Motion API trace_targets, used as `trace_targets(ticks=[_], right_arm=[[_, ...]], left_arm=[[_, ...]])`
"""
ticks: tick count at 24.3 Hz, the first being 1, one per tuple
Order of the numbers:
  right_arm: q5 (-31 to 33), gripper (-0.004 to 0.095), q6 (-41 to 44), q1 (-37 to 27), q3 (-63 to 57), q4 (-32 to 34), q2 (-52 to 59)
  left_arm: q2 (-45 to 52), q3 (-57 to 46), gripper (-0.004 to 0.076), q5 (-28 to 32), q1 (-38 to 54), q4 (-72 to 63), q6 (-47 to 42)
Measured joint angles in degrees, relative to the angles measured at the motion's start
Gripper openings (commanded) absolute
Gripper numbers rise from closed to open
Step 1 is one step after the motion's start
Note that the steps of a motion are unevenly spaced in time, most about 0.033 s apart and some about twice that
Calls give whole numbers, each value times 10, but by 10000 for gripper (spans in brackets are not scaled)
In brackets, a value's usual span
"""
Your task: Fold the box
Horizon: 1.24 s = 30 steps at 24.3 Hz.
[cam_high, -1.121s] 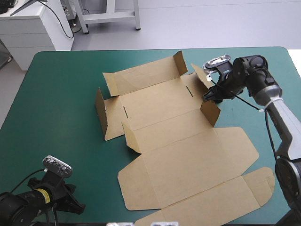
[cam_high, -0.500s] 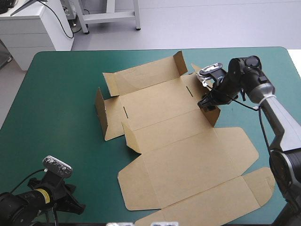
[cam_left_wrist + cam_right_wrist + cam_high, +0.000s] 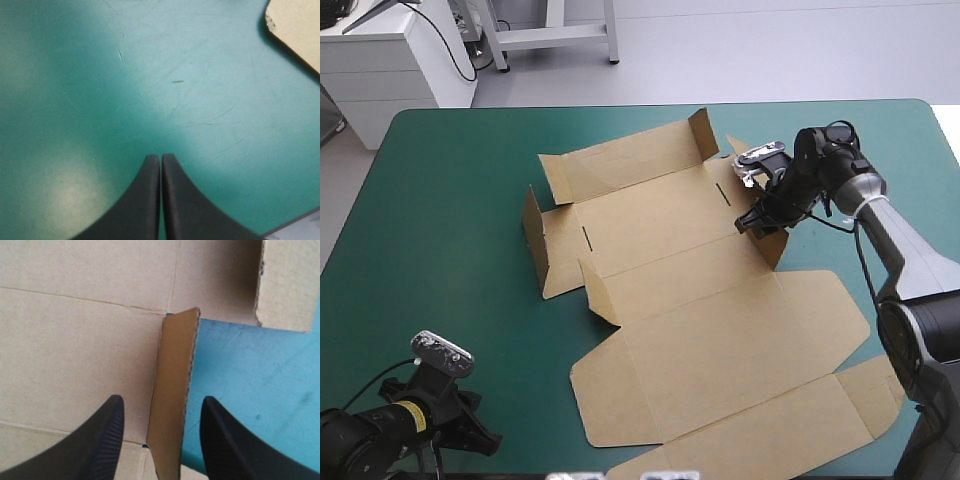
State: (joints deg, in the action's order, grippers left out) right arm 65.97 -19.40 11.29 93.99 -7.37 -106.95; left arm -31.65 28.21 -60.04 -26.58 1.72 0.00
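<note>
Moments on, we find the right gripper (image 3: 757, 220) shifted left and a little nearer, drawn in from beyond the right edge of the box (image 3: 660, 260). Earlier it hung just outside the upright side flap (image 3: 775, 248); now it reaches over that flap, with one of its black fingers (image 3: 100, 440) standing on either side of the board.

A teal-green worktop (image 3: 450, 300) carries 1 brown box (image 3: 700, 350), a cut sheet lying mostly flat with several side flaps raised
</note>
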Motion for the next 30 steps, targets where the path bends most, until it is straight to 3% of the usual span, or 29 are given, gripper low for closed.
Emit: trace_targets(ticks=[2,7,9,23,30], right_arm=[[-1,319,0,0,1,-1,-7],[-3,44,0,0,14,-1,-15],[-3,-20,0,0,28,-1,-15],[4,-20,-76,0,53,18,-16],[-13,-20,-238,0,55,-1,-16]], left_arm=[[0,0,-8,0,0,-1,0],[0,0,-8,0,0,-1,0],[0,0,-8,0,0,-1,0],[0,151,-8,-35,0,2,0],[0,184,-8,-56,0,26,0]])
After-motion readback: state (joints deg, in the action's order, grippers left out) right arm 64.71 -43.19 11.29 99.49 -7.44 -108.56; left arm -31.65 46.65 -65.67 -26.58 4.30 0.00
